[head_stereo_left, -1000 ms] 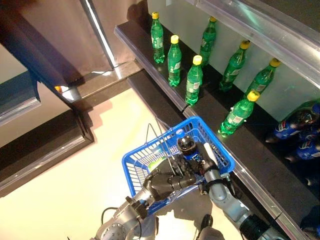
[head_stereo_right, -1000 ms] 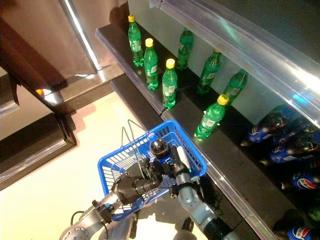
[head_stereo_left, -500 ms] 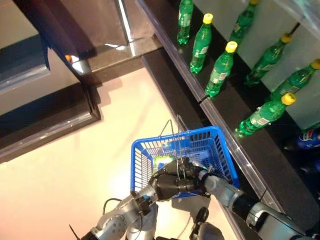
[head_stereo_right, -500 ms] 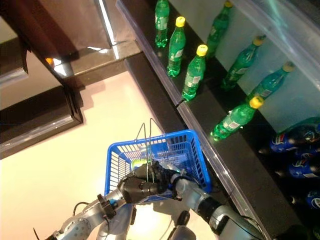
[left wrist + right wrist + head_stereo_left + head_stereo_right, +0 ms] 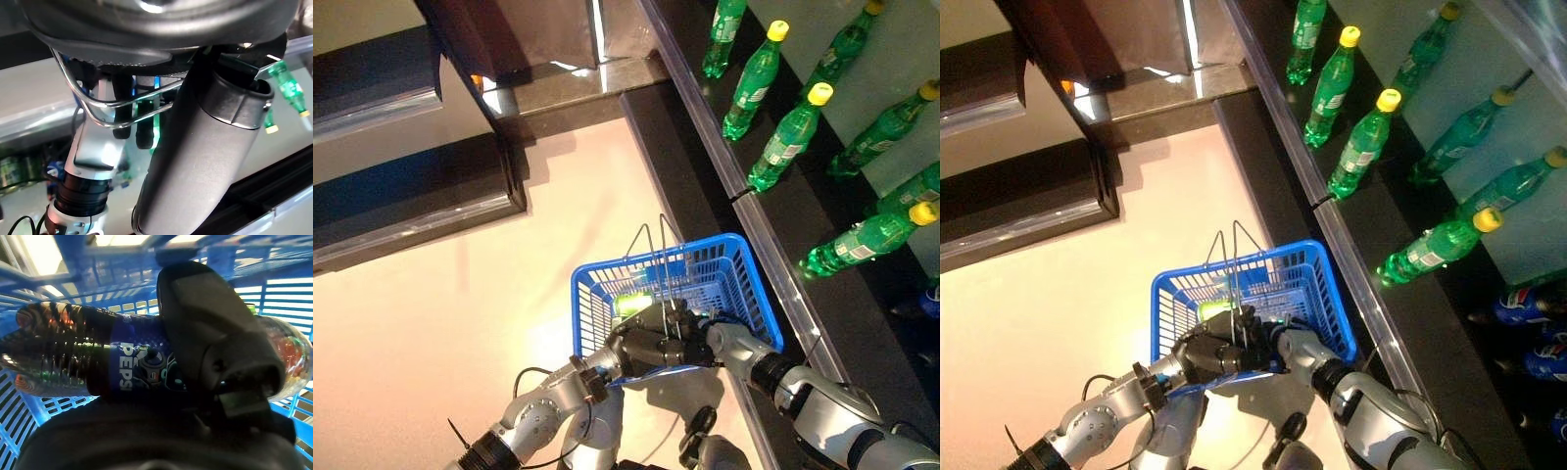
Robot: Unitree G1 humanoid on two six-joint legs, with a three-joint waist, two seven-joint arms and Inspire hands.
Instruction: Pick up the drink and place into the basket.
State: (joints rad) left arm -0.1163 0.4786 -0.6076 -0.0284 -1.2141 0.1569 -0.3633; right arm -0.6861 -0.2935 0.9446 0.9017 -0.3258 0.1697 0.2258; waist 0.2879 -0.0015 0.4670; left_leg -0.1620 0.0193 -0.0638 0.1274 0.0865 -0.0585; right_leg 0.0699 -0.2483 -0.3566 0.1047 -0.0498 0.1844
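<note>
Looking down from the head, the blue basket [image 5: 744, 294] hangs over the pale floor [image 5: 440, 323] beside a dark shelf [image 5: 822, 225] of green bottles [image 5: 790, 136], the left hand [image 5: 651, 345] curled round its wire handles [image 5: 651, 257]. The left wrist view shows those handles [image 5: 122, 110] hooked under that hand's fingers. In the right wrist view, the right hand [image 5: 215, 347] is clamped on the drink [image 5: 98, 360], a dark cola bottle lying inside the basket.
</note>
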